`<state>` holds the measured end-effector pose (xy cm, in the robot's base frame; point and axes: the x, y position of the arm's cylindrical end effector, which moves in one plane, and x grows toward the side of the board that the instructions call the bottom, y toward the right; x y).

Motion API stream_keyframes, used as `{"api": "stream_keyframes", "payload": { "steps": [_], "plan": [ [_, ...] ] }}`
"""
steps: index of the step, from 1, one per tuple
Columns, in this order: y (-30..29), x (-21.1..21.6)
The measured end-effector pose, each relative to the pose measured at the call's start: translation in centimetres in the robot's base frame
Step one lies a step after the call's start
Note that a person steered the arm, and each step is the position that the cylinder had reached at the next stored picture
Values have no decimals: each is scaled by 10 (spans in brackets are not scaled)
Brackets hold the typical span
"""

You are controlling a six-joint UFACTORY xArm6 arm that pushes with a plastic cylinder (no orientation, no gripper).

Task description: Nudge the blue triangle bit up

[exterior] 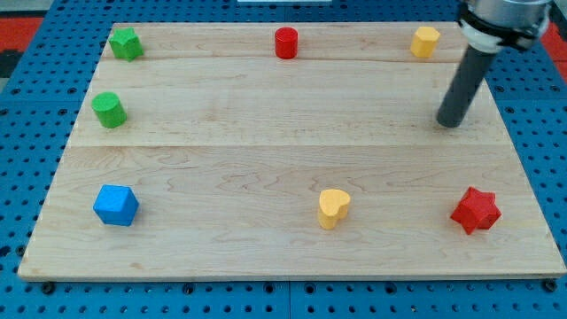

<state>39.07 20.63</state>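
Blue block (116, 205) lower left, no clear long axis; my tip (450, 123), empty rod end effector, well apart upper right.

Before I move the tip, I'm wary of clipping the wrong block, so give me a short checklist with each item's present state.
1. Target found: cannot tell; the only blue block looks like a cube, not a triangle.
2. My tip clear of every block: ok; it stands at the view's upper right.
3. Tip below the blue block, ready to push up: not ok.
4. Route toward it: the yellow heart and red star share the bottom row; cannot tell.
5. Room above the blue block: ok; the green cylinder sits well higher.
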Motion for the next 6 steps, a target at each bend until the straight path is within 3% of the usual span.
{"api": "stream_keyframes", "payload": {
  "steps": [1, 2, 4, 5, 6],
  "plan": [
    [-17, -43],
    [-17, -45],
    [-2, 38],
    [18, 35],
    [13, -20]
  ]
}}
